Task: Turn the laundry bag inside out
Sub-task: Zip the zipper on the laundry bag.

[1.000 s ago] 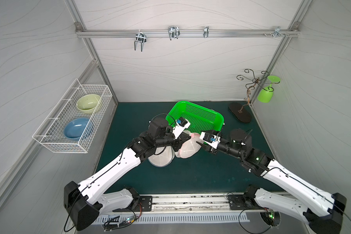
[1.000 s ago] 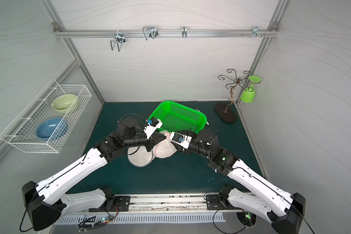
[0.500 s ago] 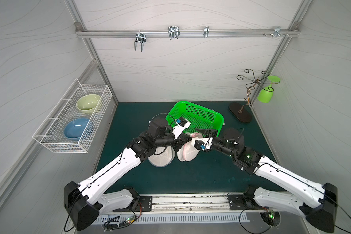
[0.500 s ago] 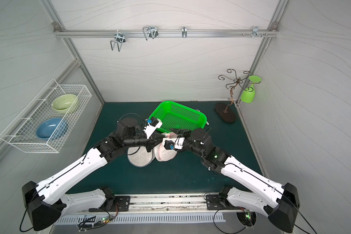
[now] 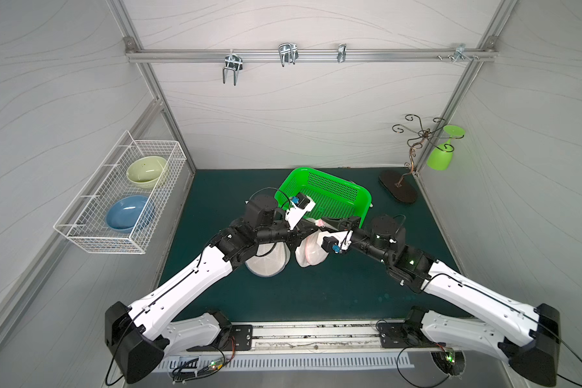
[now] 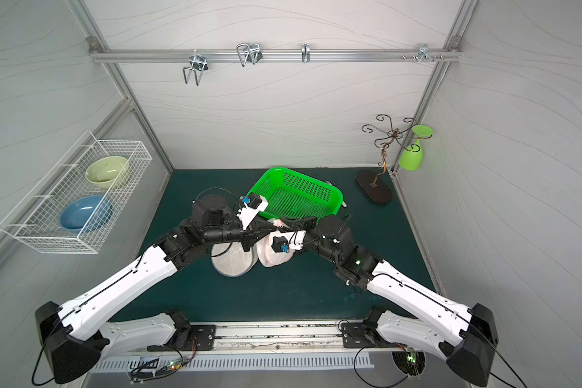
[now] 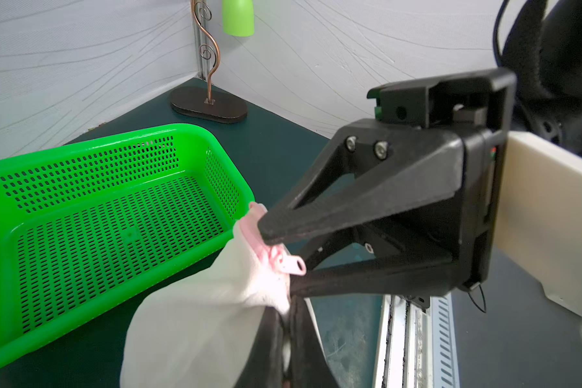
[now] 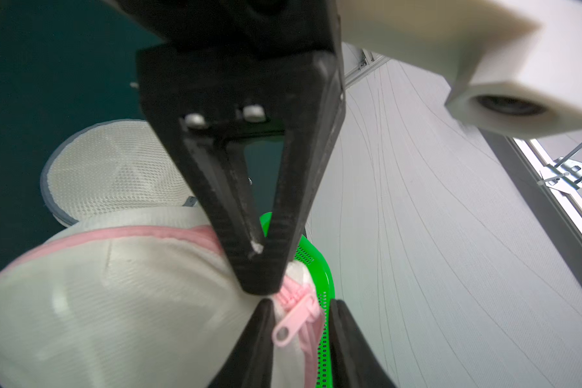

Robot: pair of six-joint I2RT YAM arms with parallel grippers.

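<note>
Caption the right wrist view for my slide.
Left gripper pinches the laundry bag beside its pink zipper pull; the open right gripper straddles the pull.

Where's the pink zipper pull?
Mid-table beside the green basket; right wrist view shows the zipper pull on the laundry bag between the open fingers of the right gripper, next to the shut left gripper.
</note>
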